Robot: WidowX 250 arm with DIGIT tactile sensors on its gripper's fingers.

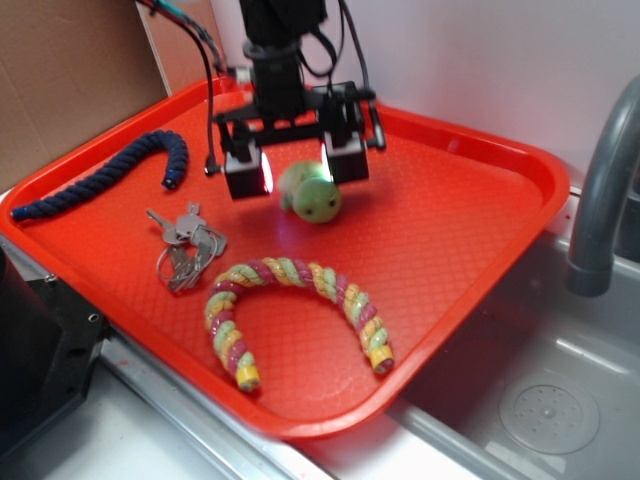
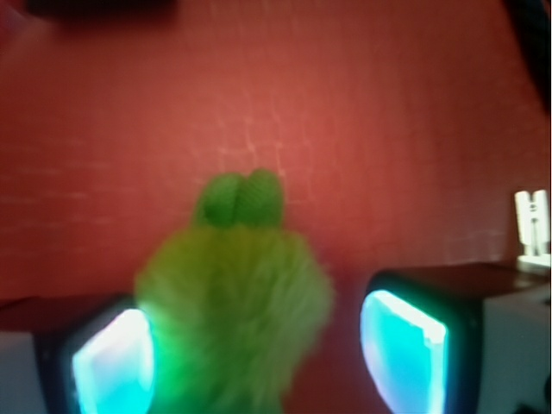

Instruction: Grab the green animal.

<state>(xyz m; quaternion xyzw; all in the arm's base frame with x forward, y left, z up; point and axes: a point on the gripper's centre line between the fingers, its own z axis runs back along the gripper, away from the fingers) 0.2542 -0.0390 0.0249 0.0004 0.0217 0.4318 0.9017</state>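
The green animal (image 1: 310, 193), a small fuzzy yellow-green plush with a rounded olive face, lies on the red tray (image 1: 450, 230) near its middle back. My gripper (image 1: 294, 170) hangs over it, open, with one glowing pad on each side of the plush. In the wrist view the green animal (image 2: 233, 310) fills the lower middle. It lies close against the left pad (image 2: 112, 366), and a gap of red tray separates it from the right pad (image 2: 401, 349). My gripper (image 2: 257, 358) holds nothing.
A pink-yellow-green twisted rope (image 1: 295, 305) curves across the tray's front. A bunch of keys (image 1: 187, 247) lies left of centre, and a dark blue rope (image 1: 105, 180) lies at the far left. A grey tap (image 1: 600, 180) and a sink (image 1: 540, 400) are at the right.
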